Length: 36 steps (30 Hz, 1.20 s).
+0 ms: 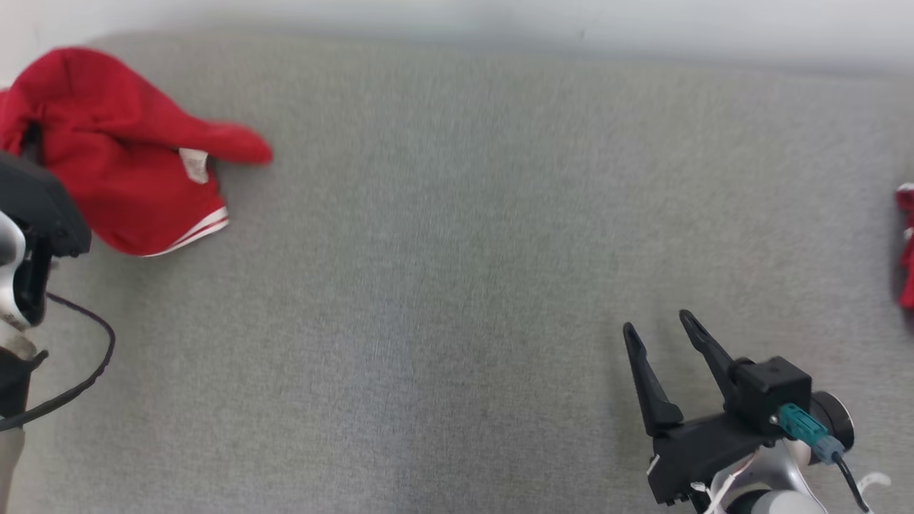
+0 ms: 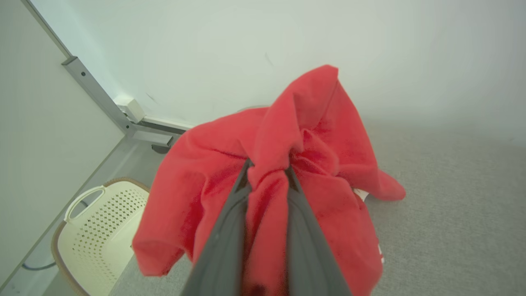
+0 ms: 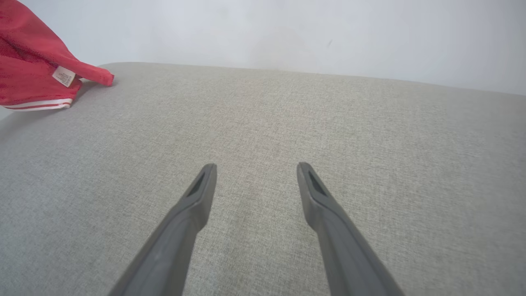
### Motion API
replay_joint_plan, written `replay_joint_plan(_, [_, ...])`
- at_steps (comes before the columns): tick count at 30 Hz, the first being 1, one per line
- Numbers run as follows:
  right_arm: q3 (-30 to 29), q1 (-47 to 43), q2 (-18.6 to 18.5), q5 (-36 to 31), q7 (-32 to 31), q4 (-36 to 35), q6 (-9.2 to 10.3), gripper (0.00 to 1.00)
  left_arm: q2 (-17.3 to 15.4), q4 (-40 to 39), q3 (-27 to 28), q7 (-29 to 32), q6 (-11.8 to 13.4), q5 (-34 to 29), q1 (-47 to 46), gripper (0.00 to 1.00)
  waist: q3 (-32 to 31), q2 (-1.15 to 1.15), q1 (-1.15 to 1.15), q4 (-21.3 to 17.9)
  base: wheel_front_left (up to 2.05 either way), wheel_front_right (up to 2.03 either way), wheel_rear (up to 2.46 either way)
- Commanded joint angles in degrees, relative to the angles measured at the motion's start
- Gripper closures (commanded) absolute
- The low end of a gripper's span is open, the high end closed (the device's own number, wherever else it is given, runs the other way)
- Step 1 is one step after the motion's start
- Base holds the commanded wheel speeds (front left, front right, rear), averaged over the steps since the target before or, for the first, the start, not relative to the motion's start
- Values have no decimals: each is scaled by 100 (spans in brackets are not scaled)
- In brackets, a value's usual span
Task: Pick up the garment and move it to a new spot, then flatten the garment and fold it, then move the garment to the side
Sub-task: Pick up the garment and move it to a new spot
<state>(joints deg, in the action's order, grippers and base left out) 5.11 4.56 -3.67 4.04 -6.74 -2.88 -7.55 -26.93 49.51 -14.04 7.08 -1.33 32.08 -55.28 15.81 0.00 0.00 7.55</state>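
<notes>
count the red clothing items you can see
2. One red garment is bunched at the far left of the grey surface, pinched in the left hand. A second red piece sits at the right edge of the head view, mostly cut off; more may be hidden.

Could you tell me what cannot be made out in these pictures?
Left gripper: fingertips buried in the red garment, left wrist view.
Red item at the head view's right edge: cut off, kind unclear.
Garment label: print too small, right wrist view.
Basket: partly behind garment, left wrist view.
</notes>
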Motion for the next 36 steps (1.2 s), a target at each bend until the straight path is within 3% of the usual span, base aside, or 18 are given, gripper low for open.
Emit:
replay_joint_plan(1, [-40, -106, 32, 47, 62, 29, 13, 0, -51, -91, -12, -19, -18, -18, -23, 100, -683, 0, 0, -160, 0, 0, 0])
replay_joint_plan(9, [-269, -507, 81, 143, 221, 311, 13, 0, -103, -1509, -212, 245, -49, -91, 58, 100, -1575, 0, 0, -672, 0, 0, 0])
replay_joint_plan(16, [-312, -562, 81, 116, 155, 201, 13, 0, 230, -3218, -331, 550, 28, 166, 422, 100, -1756, 0, 0, -1367, 0, 0, 0])
replay_joint_plan(24, [-281, -551, 79, 124, 57, 52, 13, 0, 875, -4656, -767, 736, 281, 375, 1083, 100, -1651, 0, 0, -2136, 0, 0, 0])
replay_joint_plan(30, [-179, -549, 80, 190, 52, 18, 13, 0, 1187, -4735, -1149, 614, 492, 319, 1858, 100, -1455, 0, 0, -2519, 0, 0, 0])
replay_joint_plan(33, [-142, -539, 81, 241, 88, 46, 13, 0, 1398, -4252, -1343, 432, 584, 352, 2377, 100, -1316, 0, 0, -2629, 0, 0, 0])
replay_joint_plan(36, [-100, -502, 82, 271, 110, 59, 13, 0, 1411, -3856, -1443, 345, 608, 260, 2525, 100, -1237, 0, 0, -2647, 0, 0, 0])
